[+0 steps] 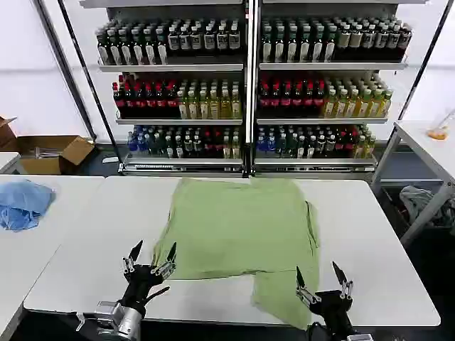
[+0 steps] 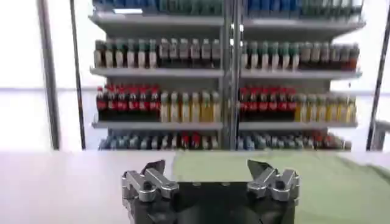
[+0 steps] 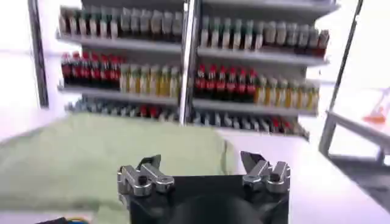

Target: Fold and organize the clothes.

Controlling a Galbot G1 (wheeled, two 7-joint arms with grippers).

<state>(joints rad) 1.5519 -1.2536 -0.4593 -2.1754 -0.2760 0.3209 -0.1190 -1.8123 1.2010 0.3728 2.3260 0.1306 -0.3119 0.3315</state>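
The light green shirt lies spread on the white table, partly folded, with a flap reaching the front edge at the right. My left gripper hovers open at the shirt's front left corner, nothing between its fingers. My right gripper stands open over the shirt's front right flap, also empty. In the left wrist view the left gripper faces the shirt ahead and to one side. In the right wrist view the right gripper looks across the shirt.
A light blue cloth lies on the neighbouring table at the left. Shelves of bottles stand behind the table. A cardboard box sits on the floor at the left, and a side table with grey fabric under it is at the right.
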